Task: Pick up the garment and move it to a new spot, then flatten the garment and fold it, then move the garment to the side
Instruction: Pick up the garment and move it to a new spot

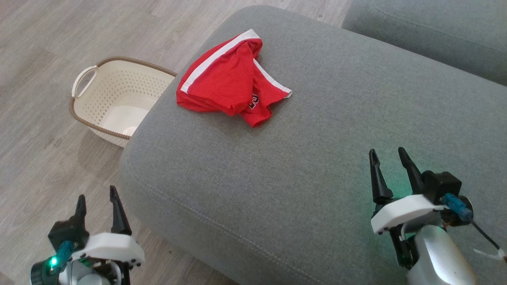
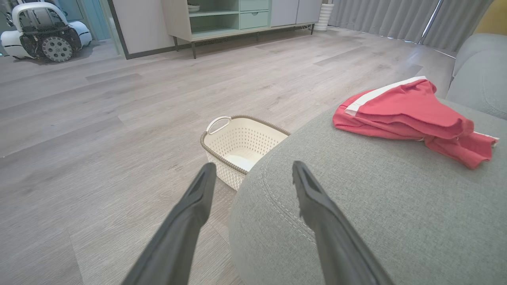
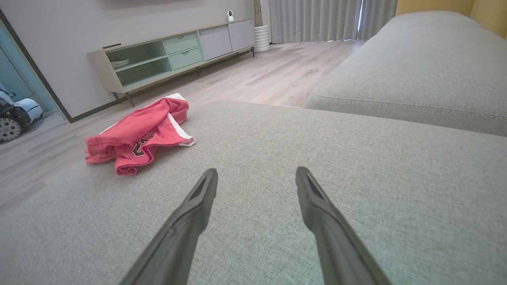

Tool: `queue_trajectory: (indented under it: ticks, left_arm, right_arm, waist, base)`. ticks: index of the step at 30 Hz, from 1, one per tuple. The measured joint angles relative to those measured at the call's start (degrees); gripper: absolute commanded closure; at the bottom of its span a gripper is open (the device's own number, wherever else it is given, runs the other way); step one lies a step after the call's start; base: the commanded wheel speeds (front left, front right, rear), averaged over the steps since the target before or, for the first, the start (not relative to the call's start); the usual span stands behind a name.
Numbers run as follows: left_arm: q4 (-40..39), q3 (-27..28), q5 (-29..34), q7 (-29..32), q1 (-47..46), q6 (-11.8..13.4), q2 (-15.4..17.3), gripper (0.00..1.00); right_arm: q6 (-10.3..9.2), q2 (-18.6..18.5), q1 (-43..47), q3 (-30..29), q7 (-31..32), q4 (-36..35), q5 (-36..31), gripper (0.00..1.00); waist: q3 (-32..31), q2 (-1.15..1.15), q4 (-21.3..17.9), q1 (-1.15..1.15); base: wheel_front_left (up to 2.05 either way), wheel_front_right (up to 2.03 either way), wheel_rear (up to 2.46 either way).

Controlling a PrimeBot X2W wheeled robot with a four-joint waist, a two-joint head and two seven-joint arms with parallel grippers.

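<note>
The garment (image 1: 229,85) is red with white trim and lies crumpled near the far left corner of the grey ottoman (image 1: 317,158). It also appears in the left wrist view as the garment (image 2: 412,118) and in the right wrist view as the garment (image 3: 138,134). My left gripper (image 1: 98,200) hovers open over the floor off the ottoman's near left corner, its fingers (image 2: 313,198) empty. Above the ottoman's near right part my right gripper (image 1: 388,156) is open too, far from the garment, with nothing between its fingers (image 3: 198,206).
A cream perforated basket (image 1: 115,99) with a brown rim stands on the wooden floor against the ottoman's left side. A second grey cushion (image 1: 435,27) lies at the back right. A low sideboard (image 3: 170,55) and a parked wheeled machine (image 2: 43,33) stand across the room.
</note>
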Motion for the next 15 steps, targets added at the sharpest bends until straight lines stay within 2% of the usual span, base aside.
queue_trajectory:
  ticks: [3, 8, 15]
  left_arm:
    - [0.02, 0.30, -0.24, 0.00, -0.02, -0.08, -0.05, 0.00]
    - [2.26, 1.94, -2.26, 0.01, -1.71, -2.64, -0.15, 0.00]
    - [8.27, 6.08, -2.50, 0.02, -13.55, -6.83, 0.14, 0.00]
  right_arm:
    - [0.00, -0.01, 0.00, 0.10, 0.00, -0.04, -0.09, 0.00]
    - [0.00, -0.03, -1.67, 1.11, 0.01, -0.63, -1.20, 0.00]
    - [0.00, -0.14, -5.77, 3.89, 1.51, -5.16, -3.12, 0.00]
  waist:
    - [0.47, 0.00, -0.15, 0.00]
    - [2.18, 0.00, -2.19, 0.00]
    - [6.74, 0.00, -6.81, 0.00]
  base:
    - [0.00, 0.00, 0.00]
    - [0.00, 0.00, 0.00]
    - [0.00, 0.00, 0.00]
